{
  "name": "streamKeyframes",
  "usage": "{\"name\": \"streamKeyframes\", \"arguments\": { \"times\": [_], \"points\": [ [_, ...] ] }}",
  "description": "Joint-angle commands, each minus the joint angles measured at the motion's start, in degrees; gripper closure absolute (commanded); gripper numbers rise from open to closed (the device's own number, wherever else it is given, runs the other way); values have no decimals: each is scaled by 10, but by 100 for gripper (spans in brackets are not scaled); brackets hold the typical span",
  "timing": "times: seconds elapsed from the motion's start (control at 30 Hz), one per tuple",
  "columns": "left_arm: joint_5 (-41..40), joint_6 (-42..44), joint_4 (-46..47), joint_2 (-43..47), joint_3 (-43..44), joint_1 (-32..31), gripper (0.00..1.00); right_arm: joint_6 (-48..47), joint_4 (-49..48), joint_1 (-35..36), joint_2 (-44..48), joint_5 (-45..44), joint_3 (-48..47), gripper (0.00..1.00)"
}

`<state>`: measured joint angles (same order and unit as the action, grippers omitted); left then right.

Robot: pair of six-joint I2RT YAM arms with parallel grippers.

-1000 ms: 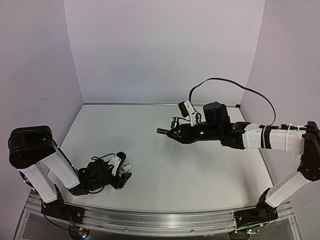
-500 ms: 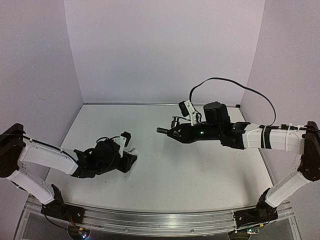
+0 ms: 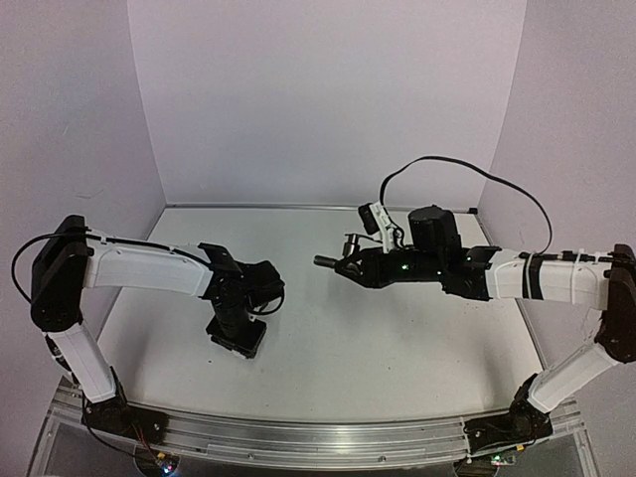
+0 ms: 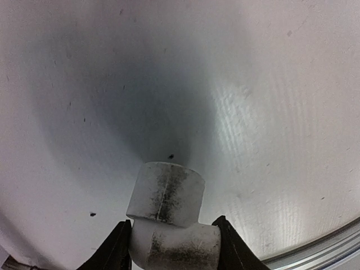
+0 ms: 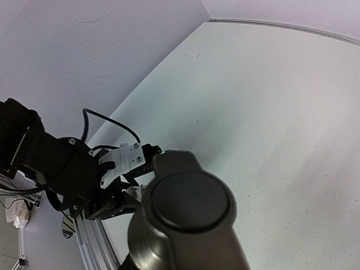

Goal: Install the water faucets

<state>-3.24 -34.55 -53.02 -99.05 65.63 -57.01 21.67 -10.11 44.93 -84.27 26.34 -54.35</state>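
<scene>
A dark grey water faucet (image 3: 331, 260) sticks out leftward from my right gripper (image 3: 356, 266), which is shut on it above the middle of the table; its thin lever (image 3: 350, 239) points up. In the right wrist view the faucet's round end (image 5: 188, 209) fills the foreground and hides my fingers. My left gripper (image 3: 238, 336) points straight down at the table, left of centre. Between its black fingers (image 4: 119, 250) sits a scuffed white plastic elbow fitting (image 4: 167, 198), held just above the table surface. The two grippers are well apart.
Pale walls close the table on the left, back and right. An aluminium rail (image 3: 318, 442) runs along the near edge and also shows in the left wrist view (image 4: 329, 247). A black cable (image 3: 467, 167) loops above the right arm.
The left arm rose a little, still left of the table's middle, its gripper narrowing onto the white fitting and turning to point down. The right arm and faucet stayed still.
</scene>
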Motion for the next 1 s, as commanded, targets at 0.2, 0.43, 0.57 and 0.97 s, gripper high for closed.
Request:
{"name": "streamKeyframes", "arguments": {
  "times": [0.2, 0.43, 0.57, 0.97],
  "points": [
    [26, 38, -139, -59, 60, -1, 83, 1, -53, 0, 37, 2, 14, 100],
    [11, 38, -144, -62, 77, -1, 45, 4, -55, 1, 41, 1, 17, 100],
    [2, 39, -144, -55, 86, -2, 32, 9, -63, 0, 34, 5, 18, 100],
    [9, -80, -146, 18, 88, 0, 7, 12, -67, 1, 31, 5, 17, 100]
  ]
}}
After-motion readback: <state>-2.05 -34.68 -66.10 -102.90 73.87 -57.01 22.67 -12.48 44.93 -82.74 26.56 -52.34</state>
